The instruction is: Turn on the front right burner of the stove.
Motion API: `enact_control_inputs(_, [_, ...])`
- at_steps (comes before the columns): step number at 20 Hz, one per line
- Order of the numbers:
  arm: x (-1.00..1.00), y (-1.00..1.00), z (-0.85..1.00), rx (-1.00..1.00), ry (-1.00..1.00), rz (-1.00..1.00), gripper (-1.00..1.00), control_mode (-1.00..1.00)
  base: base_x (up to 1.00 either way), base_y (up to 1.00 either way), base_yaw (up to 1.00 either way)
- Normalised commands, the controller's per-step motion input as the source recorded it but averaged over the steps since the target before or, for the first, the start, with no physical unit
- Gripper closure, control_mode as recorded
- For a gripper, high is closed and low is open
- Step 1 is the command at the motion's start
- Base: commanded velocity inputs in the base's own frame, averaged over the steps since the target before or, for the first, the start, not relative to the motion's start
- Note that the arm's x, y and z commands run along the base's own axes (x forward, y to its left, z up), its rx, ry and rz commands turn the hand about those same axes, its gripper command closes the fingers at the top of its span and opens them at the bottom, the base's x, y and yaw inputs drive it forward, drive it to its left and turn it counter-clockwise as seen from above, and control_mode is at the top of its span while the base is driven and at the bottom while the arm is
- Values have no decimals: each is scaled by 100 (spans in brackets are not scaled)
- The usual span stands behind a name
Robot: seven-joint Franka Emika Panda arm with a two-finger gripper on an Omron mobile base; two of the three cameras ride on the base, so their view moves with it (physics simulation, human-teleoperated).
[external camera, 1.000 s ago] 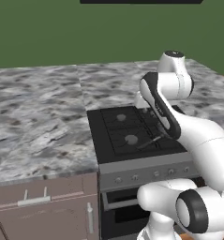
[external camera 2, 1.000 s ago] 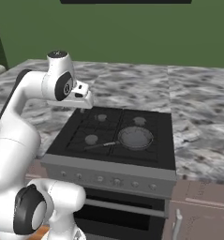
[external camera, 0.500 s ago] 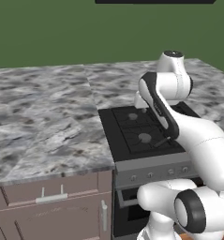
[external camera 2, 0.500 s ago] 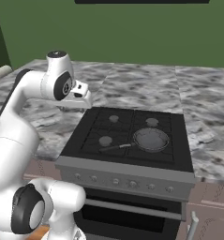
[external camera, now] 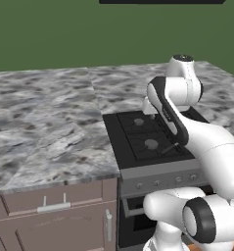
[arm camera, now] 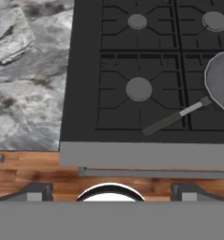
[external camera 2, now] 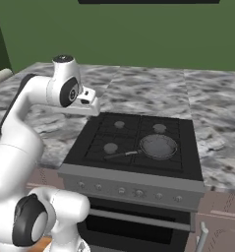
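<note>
Stove [external camera 2: 138, 147] sits between the marble counter [external camera: 45, 127] runs, straight ahead of you. Front right burner is under the pan [external camera 2: 159, 146], so you can't see the disc; pan handle [arm camera: 175, 117] runs out over the front left grate. Knobs [external camera 2: 129, 191] are in a row on the grey front strip.

Gripper [external camera 2: 93, 104] hangs above the stove's front left corner, well apart from the knobs, fingers spread wide, holding nothing.

Risks from here:
- Wrong knob. They all look alike and nothing marks which one maps to front right. Your likely pick is toward the right end, but that's a guess.
- Long drop from above the cooktop to the front strip. Come straight down and you clip the pan handle or the grate edge.
- Hand view looks down on the cooktop, knobs hidden under the strip's lip, so you approach blind unless you tilt.
- Fingers too wide or off-centre on a small round knob: they slip, no turn.
</note>
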Motion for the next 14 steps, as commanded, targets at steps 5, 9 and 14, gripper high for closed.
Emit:
enact_control_inputs(5, [-2,-45,-15,0,-1,0,-100,-100,0,0,0])
enact_control_inputs(9, [-2,-80,-19,0,-10,-1,-100,-100,0,0,0])
enact_control_inputs(14, [-14,-99,-24,4,-11,0,-100,-100,0,0,0])
